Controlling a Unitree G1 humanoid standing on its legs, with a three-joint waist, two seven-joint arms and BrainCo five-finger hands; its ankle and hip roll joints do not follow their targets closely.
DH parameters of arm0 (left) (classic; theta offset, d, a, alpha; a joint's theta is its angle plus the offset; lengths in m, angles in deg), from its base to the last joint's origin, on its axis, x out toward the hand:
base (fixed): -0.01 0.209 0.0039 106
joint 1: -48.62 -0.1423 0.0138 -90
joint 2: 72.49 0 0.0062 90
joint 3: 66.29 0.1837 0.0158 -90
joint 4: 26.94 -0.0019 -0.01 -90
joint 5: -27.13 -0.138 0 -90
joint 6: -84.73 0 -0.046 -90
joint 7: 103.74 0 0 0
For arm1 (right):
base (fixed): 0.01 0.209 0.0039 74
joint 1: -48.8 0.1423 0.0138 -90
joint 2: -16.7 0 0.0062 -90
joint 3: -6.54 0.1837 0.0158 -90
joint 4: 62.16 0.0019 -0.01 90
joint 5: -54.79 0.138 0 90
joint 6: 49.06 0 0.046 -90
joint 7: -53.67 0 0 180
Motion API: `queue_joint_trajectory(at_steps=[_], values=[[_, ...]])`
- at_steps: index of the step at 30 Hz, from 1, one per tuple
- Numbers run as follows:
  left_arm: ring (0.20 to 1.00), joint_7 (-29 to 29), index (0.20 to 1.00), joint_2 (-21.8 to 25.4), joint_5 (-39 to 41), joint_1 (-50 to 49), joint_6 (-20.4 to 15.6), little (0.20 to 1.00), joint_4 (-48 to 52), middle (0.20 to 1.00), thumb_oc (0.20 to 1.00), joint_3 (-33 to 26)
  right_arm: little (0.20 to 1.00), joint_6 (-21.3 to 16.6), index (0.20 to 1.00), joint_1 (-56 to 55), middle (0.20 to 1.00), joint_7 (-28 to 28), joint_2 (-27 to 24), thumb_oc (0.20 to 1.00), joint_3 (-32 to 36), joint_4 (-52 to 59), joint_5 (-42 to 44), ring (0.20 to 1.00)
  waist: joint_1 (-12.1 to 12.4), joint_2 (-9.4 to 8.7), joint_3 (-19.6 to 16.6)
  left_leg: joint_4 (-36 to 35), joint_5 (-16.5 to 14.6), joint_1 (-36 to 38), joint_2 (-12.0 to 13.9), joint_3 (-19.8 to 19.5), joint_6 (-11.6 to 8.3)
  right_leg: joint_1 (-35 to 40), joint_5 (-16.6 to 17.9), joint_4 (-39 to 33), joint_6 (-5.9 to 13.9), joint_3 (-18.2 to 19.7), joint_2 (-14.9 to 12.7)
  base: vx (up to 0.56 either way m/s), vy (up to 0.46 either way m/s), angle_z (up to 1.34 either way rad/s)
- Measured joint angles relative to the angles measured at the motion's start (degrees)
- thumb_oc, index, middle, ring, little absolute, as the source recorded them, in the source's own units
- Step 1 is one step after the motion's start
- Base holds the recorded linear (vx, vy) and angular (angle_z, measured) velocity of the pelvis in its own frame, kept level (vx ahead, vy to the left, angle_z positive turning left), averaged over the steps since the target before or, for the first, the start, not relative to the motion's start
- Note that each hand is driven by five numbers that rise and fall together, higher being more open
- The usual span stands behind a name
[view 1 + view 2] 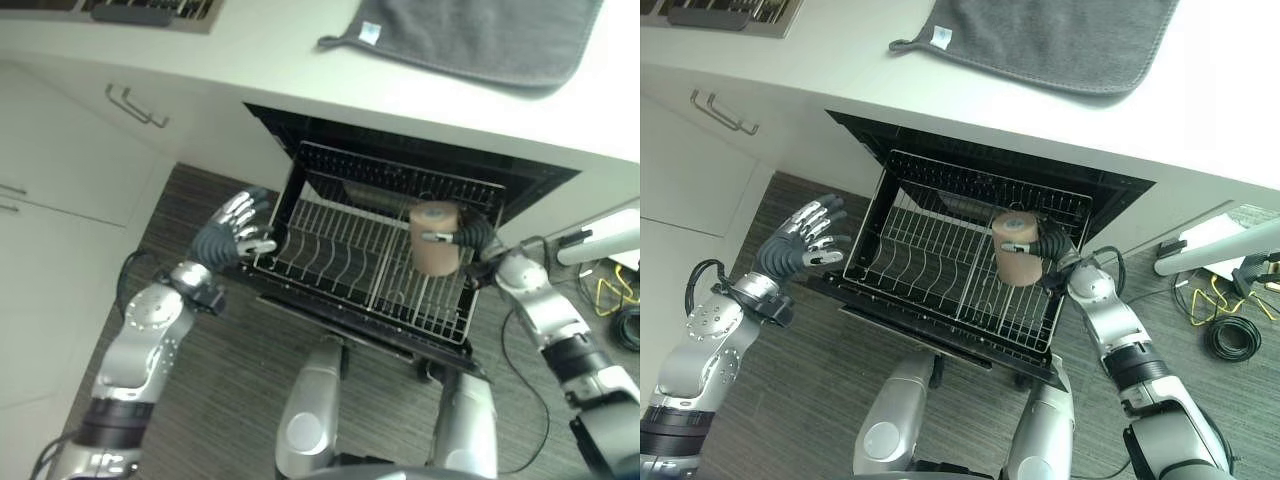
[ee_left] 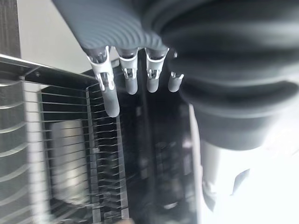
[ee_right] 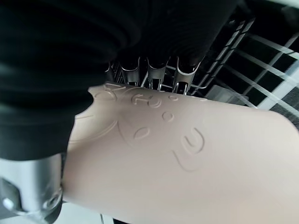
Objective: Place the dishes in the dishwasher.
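A tan embossed cup (image 1: 434, 238) (image 3: 177, 154) hangs upside down over the right half of the pulled-out wire dish rack (image 1: 330, 265). My right hand (image 1: 1055, 247) is shut on the cup, fingers wrapped round its side. My left hand (image 1: 232, 232) hovers open with fingers spread by the rack's left edge (image 2: 100, 154), holding nothing. Beneath the counter the dishwasher (image 1: 940, 165) stands open, its rack holding no dishes that I can see.
A grey towel (image 1: 480, 35) lies on the white counter (image 1: 250, 60) above the dishwasher. White cabinet doors with a bar handle (image 1: 135, 105) stand to the left. Cables (image 1: 1225, 320) lie on the dark wood floor at right.
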Motion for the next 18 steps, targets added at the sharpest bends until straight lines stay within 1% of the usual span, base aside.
queue_joint_trajectory(at_steps=[2, 5, 8, 13, 14, 16, 18], values=[[1.000, 1.08, 1.000, -0.03, 1.00, 0.04, -1.60, 1.000, 0.01, 1.000, 1.000, -0.03, 0.200, -0.02, 0.200, -0.01, 0.200, 0.40, 0.04, 0.200, 0.01, -0.31, -0.01, 0.200, 0.06, -0.05, 0.09, -0.05, 0.11, -0.01, -0.53, -0.05, 0.18, 0.01, 0.01, 0.02, 0.05, 0.00, -0.54, -0.01, 0.015, 0.06], [1.000, 1.57, 1.000, -0.10, 2.00, 0.19, -2.65, 1.000, 0.01, 1.000, 1.000, -0.03, 0.200, -0.40, 0.200, 0.32, 0.200, 0.85, 0.02, 0.200, 0.41, -2.54, 0.06, 0.200, 0.04, -0.06, 0.10, 0.04, 0.12, -0.22, -0.67, -0.09, 0.23, 0.00, 0.08, -0.06, 0.17, 0.00, -0.68, 0.00, 0.005, 0.02], [1.000, 1.95, 1.000, -0.10, 1.98, 0.15, -2.74, 1.000, 0.01, 1.000, 1.000, -0.03, 0.200, -0.47, 0.200, 0.24, 0.200, 1.67, -0.07, 0.200, 0.65, -5.22, 0.18, 0.200, -0.06, -0.06, 0.26, 0.18, 0.11, -0.25, -0.67, -0.10, 0.24, -0.01, 0.10, -0.14, 0.21, -0.02, -0.65, 0.00, 0.000, 0.00], [1.000, 2.81, 1.000, 0.03, 1.96, 0.60, -2.77, 1.000, 0.02, 1.000, 1.000, -0.03, 0.200, -0.62, 0.200, -0.31, 0.200, 2.55, -0.61, 0.200, 4.70, -5.24, 2.40, 0.200, -0.37, -0.01, 0.83, 0.97, 0.03, -0.99, -0.64, -0.16, 0.36, -0.56, 0.16, 0.10, 0.25, 0.04, -0.60, 0.00, 0.000, 0.00], [1.000, 3.05, 1.000, 0.07, 1.96, 0.62, -2.77, 1.000, 0.02, 1.000, 1.000, -0.03, 0.200, -1.12, 0.200, -0.69, 0.200, 2.87, -1.07, 0.200, 5.12, -5.23, 2.80, 0.200, -0.38, -0.02, 0.84, 0.99, 0.02, -0.99, -0.64, -0.16, 0.37, -0.56, 0.16, 0.10, 0.25, 0.04, -0.59, 0.04, -0.002, -0.02], [1.000, 3.26, 1.000, 0.17, 1.96, 0.59, -2.77, 1.000, 0.03, 1.000, 1.000, -0.03, 0.200, -1.45, 0.200, -2.20, 0.200, 3.47, -1.56, 0.200, 7.19, -4.55, 3.46, 0.200, -0.65, -0.07, 0.88, 1.74, -0.33, -1.02, -0.52, 0.00, 0.88, -0.45, 0.16, 0.24, 0.25, 0.21, -0.46, 0.04, -0.008, -0.04], [1.000, 3.26, 1.000, 0.17, 1.96, 0.41, -2.77, 1.000, 0.03, 1.000, 1.000, -0.04, 0.200, -1.49, 0.200, -3.16, 0.200, 4.03, -1.66, 0.200, 7.82, -4.11, 3.48, 0.200, -0.96, -0.09, 0.89, 1.82, -0.44, -0.99, -0.52, 0.02, 1.06, -0.36, 0.20, 0.24, 0.31, 0.23, -0.46, 0.00, 0.000, 0.00]])
